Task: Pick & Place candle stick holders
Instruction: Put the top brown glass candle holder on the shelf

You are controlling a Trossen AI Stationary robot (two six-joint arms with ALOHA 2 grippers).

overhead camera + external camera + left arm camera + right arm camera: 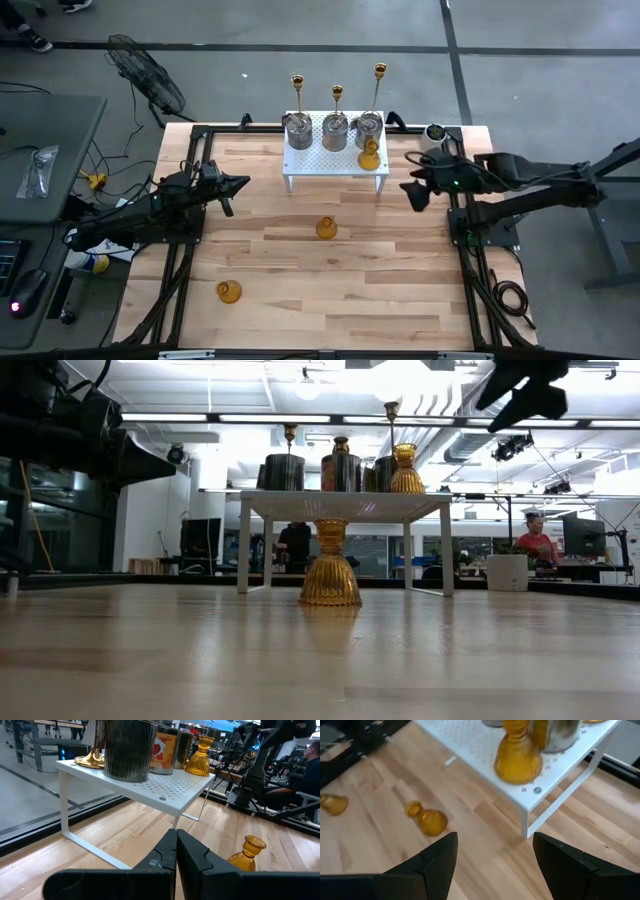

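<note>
A white perforated shelf (335, 160) stands at the table's far middle. On it stand three gold sticks (337, 95), three silver jars (335, 132) and one amber glass holder (369, 155) near its right front corner (517, 757). A second amber holder (326, 228) stands upright on its base on the table in front of the shelf (330, 565). A third (229, 291) lies near the table's front left. My left gripper (240, 183) is shut and empty, left of the shelf. My right gripper (415, 190) is open and empty, right of the shelf, raised above the table (492, 855).
A small plant in a white pot (436, 132) stands at the table's far right corner. Black frame rails (190, 200) run along the table's left and right sides. Wood lies between the shelf and the near edge. A person (537, 540) sits in the room behind.
</note>
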